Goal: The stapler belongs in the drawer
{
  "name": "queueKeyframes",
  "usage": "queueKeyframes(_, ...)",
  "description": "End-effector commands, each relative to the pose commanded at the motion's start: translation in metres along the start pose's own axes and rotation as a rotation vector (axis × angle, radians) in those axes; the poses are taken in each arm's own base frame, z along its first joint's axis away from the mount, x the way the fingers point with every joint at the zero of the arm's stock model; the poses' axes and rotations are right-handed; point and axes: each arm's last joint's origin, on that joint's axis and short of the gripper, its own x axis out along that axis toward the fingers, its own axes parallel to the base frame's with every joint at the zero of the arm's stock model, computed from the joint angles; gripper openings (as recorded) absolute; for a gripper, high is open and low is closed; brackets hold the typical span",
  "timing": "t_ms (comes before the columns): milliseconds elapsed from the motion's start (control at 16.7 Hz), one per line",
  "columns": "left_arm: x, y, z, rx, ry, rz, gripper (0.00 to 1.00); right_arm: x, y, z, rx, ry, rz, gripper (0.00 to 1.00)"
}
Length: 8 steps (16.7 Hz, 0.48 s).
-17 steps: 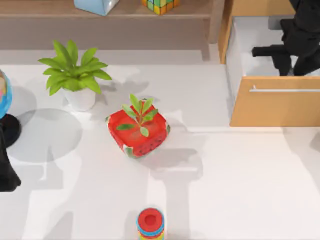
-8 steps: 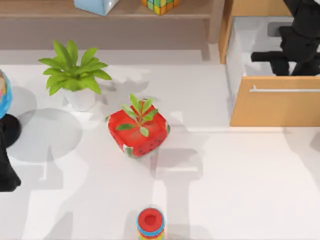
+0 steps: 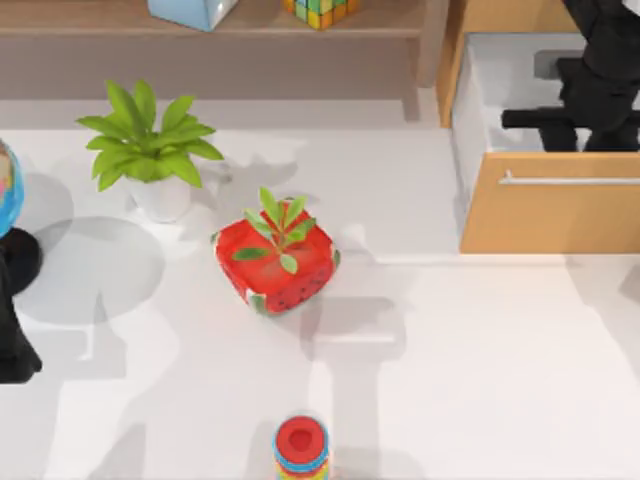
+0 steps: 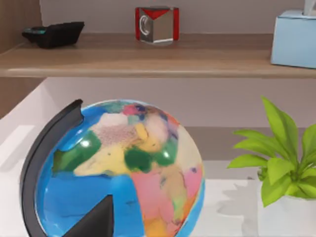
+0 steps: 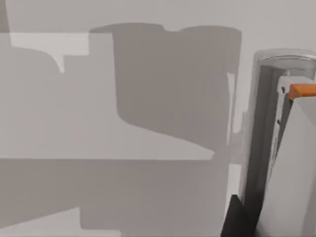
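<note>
— How far along am I with the stapler?

— Nearly there, by my judgement. My right gripper (image 3: 580,118) hangs over the open drawer (image 3: 548,215), above its white inside and just behind the wooden front with the silver bar handle (image 3: 570,180).

— And the stapler itself?

— In the right wrist view a pale grey, slim body with an orange tip, the stapler (image 5: 284,148), stands close against my gripper, with the drawer's white floor behind it. I judge it is above the drawer, not yet plainly resting in it.

— Am I gripping it?

— I cannot tell; the fingers are not clear enough to judge.

— What is left?

— Setting it down and letting go. My left arm (image 3: 12,330) sits parked at the table's left edge beside the globe (image 4: 118,170).
</note>
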Motion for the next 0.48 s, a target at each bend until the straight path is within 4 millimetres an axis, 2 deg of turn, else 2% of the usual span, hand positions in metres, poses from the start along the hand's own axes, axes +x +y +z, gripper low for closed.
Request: queueKeyframes(480, 0.0000, 0.0000, 0.0000, 0.000, 0.000, 0.000, 1.00, 0.0000, 0.0000, 0.0000, 0.000, 0.000, 0.000, 0.75)
